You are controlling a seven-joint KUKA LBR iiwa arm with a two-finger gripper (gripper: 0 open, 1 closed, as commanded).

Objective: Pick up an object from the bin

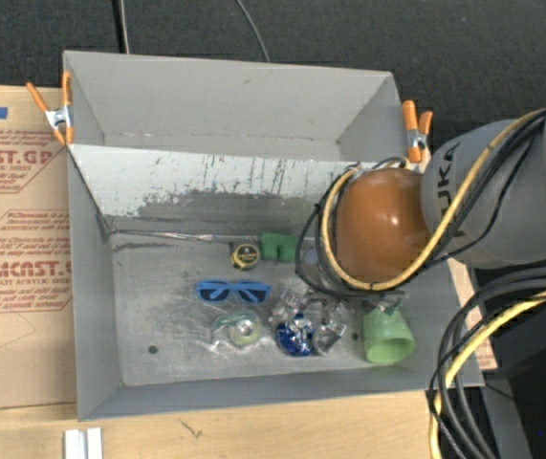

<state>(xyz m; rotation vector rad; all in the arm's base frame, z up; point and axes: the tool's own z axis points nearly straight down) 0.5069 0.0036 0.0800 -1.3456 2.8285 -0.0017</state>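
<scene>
I see the grey bin [96, 285] with bare floor across the left of the frame, but its right wall is crowded by the arm's orange wrist cover [378, 223]. My gripper [318, 304] hangs below that cover, low and right of centre; I cannot tell whether it is spread or closed. Just right of it lies a pale green cup [387, 336], probably light, stiff and slick, best pinched across its rim. Left are blue sunglasses [234, 292], thin and springy. Nearest the gripper sits a small glossy blue piece [296, 338] among clear crinkly scraps, likely slippery.
</scene>
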